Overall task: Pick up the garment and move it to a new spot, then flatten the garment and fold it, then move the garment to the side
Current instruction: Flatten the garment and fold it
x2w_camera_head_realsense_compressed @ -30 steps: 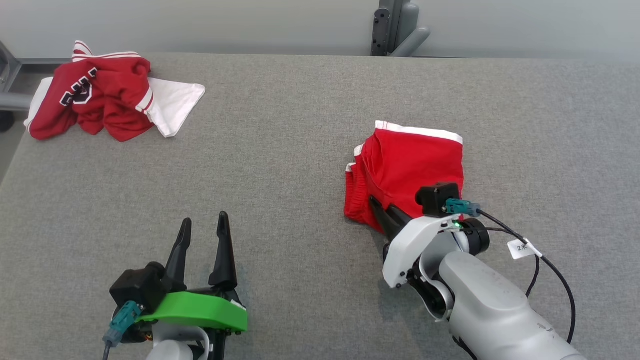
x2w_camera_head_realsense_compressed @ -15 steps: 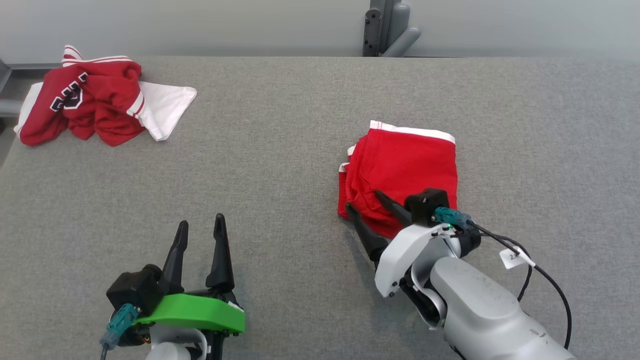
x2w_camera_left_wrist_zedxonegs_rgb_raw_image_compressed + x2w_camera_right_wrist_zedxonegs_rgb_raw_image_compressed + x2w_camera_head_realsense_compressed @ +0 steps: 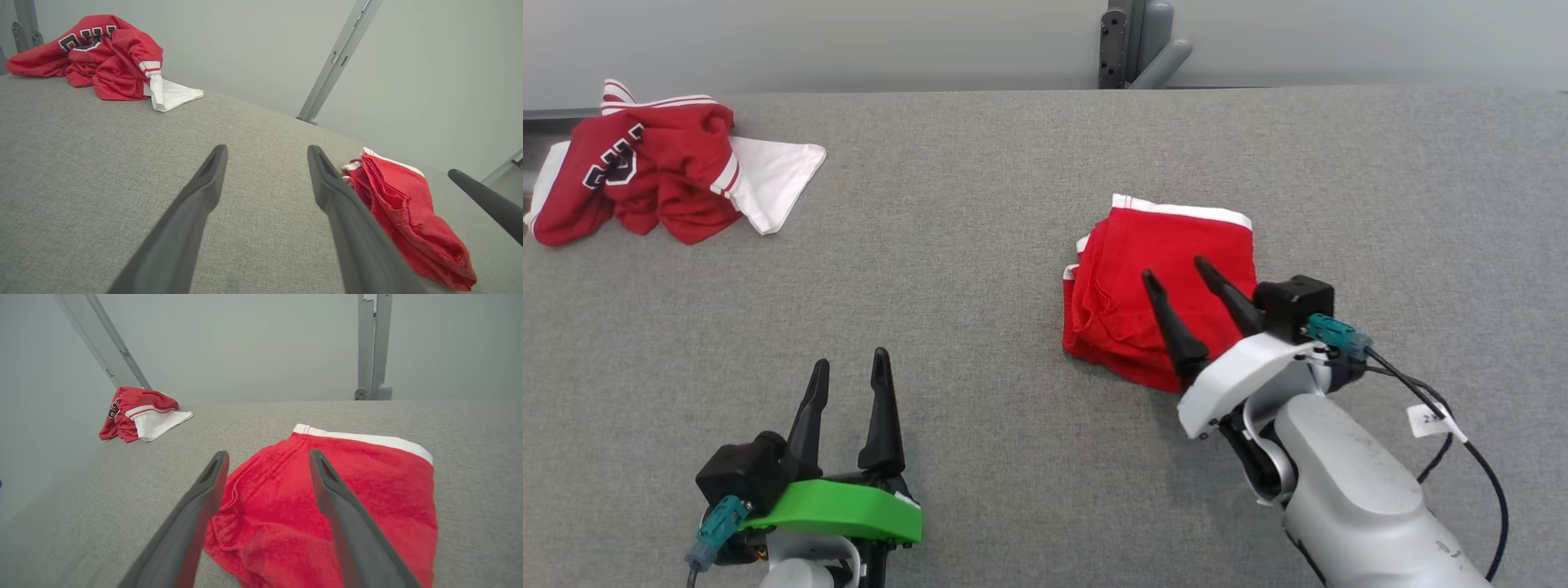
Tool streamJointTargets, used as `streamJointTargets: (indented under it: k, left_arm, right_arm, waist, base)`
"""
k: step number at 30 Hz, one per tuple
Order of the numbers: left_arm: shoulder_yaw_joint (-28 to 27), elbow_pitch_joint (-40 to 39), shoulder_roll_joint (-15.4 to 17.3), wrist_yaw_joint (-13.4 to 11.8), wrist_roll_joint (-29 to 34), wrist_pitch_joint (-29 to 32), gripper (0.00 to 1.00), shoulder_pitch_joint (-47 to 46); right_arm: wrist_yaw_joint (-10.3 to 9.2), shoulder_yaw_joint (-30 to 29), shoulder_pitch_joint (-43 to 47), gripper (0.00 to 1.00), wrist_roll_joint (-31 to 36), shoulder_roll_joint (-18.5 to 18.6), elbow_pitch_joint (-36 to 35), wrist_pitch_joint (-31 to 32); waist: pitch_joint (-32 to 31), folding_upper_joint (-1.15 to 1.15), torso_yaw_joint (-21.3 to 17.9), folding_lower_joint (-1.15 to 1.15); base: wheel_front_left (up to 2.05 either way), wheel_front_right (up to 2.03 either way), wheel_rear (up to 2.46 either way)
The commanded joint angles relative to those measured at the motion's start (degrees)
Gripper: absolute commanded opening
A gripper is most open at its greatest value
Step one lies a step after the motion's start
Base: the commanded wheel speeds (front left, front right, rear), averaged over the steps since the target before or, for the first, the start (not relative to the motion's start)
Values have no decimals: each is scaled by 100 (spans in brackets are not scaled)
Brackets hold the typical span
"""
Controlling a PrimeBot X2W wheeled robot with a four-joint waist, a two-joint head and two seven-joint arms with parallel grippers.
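The folded red garment (image 3: 1168,294) lies right of centre on the grey table (image 3: 980,245), the right gripper (image 3: 1174,269) poised over its near edge, fingers spread and grasping nothing, while the left gripper (image 3: 851,358) sits released and empty at lower left and a crumpled jersey (image 3: 645,175) occupies the upper left.

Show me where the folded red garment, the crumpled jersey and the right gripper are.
folded red garment (image 3: 1119,302), head view, red cloth on its left half.
crumpled jersey (image 3: 678,188), head view, red fabric near its middle.
right gripper (image 3: 1174,269), head view, midway between its fingertips.
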State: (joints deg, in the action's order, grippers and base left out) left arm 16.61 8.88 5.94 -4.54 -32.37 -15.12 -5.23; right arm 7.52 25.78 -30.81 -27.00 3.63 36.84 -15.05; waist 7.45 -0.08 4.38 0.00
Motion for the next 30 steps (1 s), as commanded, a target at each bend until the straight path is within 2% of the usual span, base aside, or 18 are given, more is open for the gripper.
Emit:
streamJointTargets:
  k: [1, 4, 5, 10, 18, 30]
  left_arm:
    - [-8, -8, -9, 23, 31, -6, 100, 25]
    - [-2, -10, -14, 39, 39, -5, 100, -23]
    - [6, -8, -17, 45, 44, -5, 100, -41]
    - [6, 3, -38, 57, 67, -6, 100, -124]
    - [-28, 26, -69, 68, 88, -6, 100, -178]
    - [-49, 23, -115, 89, 126, -6, 100, -183]
  right_arm:
    - [-6, -232, 128, 51, 237, 40, -53, -12]
    - [-6, -553, 212, 2, 515, 27, 4, -13]
    - [-6, -627, 223, 0, 575, 29, 57, -13]
    - [-6, -757, 112, 0, 822, 0, 386, -14]
    - [-6, -603, -34, 0, 897, -44, 856, -15]
    - [-6, 345, -191, 0, 465, -65, 1193, -14]
  waist:
    - [21, 8, 36, 0]
    - [74, 8, 124, 0]
    - [95, 8, 162, 0]
    - [209, 8, 394, 0]
    - [304, 8, 744, 0]
    - [336, 8, 1061, 0]
  base:
    - [0, 0, 0]
    - [0, 0, 0]
    - [0, 0, 0]
    - [0, 0, 0]
    - [0, 0, 0]
    - [0, 0, 0]
